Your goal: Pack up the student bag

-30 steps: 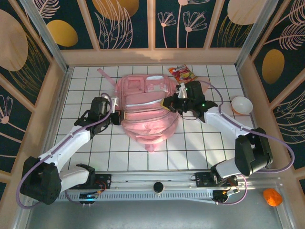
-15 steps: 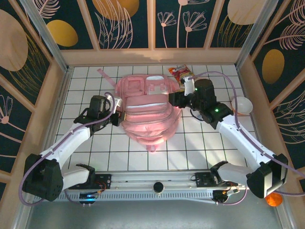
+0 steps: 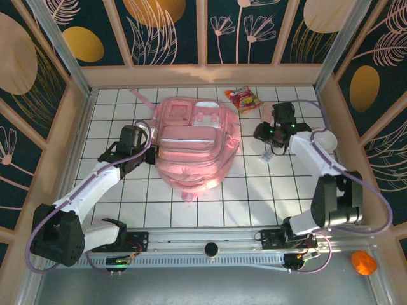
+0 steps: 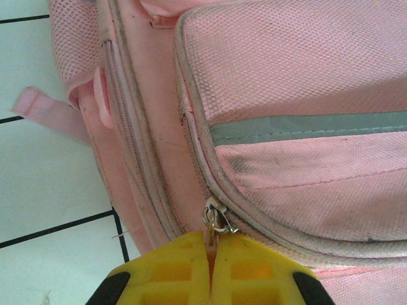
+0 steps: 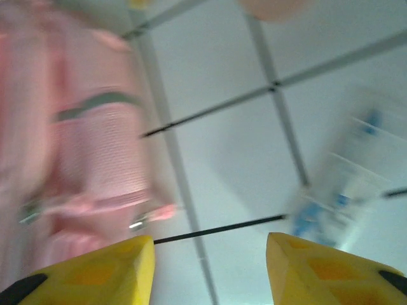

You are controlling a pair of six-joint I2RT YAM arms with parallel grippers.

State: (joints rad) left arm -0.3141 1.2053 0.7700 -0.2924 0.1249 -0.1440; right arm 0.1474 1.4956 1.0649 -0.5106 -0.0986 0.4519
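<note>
The student bag (image 3: pixel 194 146) lies flat in the middle of the white tiled table (image 3: pixel 254 197), toward the far side, with its front pockets facing up. Compared with one second ago, its near end has slid a little to the left. The bigger change is my right gripper (image 3: pixel 263 132): before, it was over the bag's right upper corner with the fingers together. Now it has pulled away to the right and hangs over bare tiles beside the bag, released, with its yellow fingers (image 5: pixel 95 270) clearly apart and nothing between them. A small white and blue packet (image 3: pixel 267 155) lies on the tile just below it; in the right wrist view this item is too blurred to name better. My left gripper (image 3: pixel 148 154) has stayed at the bag's left edge, clenched on the metal zipper pull (image 4: pixel 216 219) of the front pocket. The bag is soft pink fabric with mesh texture, with a grey stripe (image 4: pixel 305 126) across the pocket and one thin strap (image 3: pixel 140 98) spread out at the far left.
</note>
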